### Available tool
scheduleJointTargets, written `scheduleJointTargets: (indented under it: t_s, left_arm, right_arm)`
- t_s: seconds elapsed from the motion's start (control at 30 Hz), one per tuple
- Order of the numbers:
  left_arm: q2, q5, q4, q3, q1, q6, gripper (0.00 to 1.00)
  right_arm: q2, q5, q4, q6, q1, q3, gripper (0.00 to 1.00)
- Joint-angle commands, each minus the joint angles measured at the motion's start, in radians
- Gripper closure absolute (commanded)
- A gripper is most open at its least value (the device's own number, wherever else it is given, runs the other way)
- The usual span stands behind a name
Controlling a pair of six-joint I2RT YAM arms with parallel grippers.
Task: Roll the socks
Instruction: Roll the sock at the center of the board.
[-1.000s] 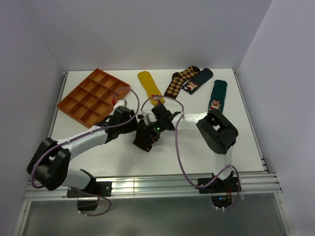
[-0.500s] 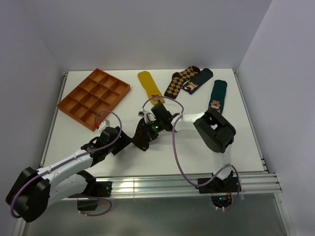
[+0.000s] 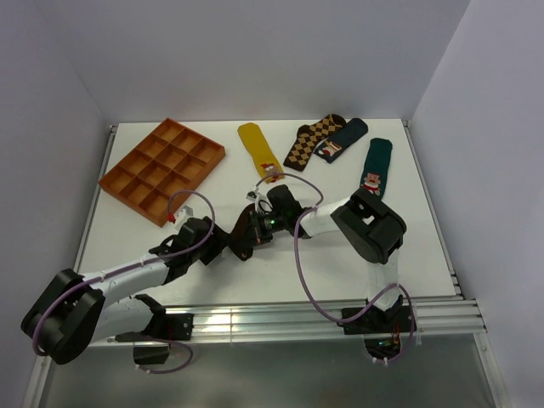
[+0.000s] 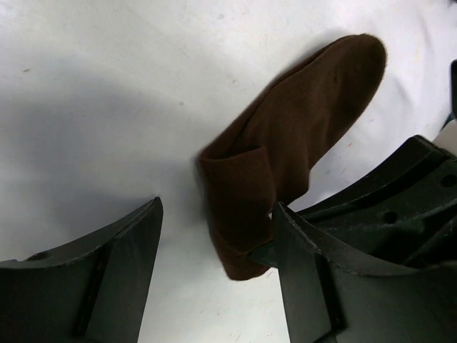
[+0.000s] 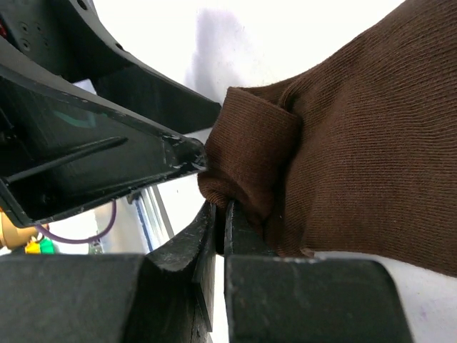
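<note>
My right end effector (image 5: 221,214) is clamped on the folded edge of the sock (image 5: 357,143), left end effector (image 4: 214,214) open; a shallow grip may slip, unrolling it.

light: bright, even | shadows: soft | wrist views: near parts blurred

Looks like a robot lab test cell
plain white walls (image 3: 255,51) boxing in a white table (image 3: 408,246) — aluminium rail (image 3: 280,319), loose purple cable (image 3: 302,276)
</note>
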Motion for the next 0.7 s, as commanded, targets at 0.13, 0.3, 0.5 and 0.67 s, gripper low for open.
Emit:
scheduleJointTargets:
  t_s: [0.13, 0.3, 0.5, 0.67]
  left_arm:
    - [0.090, 0.025, 0.105, 0.007, -0.005, -0.044, 0.38]
    - [0.124, 0.016, 0.106, 0.009, -0.013, -0.053, 0.50]
    - [0.157, -0.002, 0.064, 0.035, -0.013, -0.052, 0.81]
    - [0.157, -0.016, 0.001, 0.063, -0.013, -0.035, 0.98]
  right_arm:
    - [0.016, 0.069, 0.065, 0.042, -0.001, -0.022, 0.93]
    - [0.024, 0.069, 0.064, 0.033, -0.001, -0.022, 0.92]
    - [-0.016, 0.091, 0.039, -0.014, 0.000, -0.029, 0.79]
    - [-0.205, 0.194, -0.050, -0.117, 0.000, -0.052, 0.62]
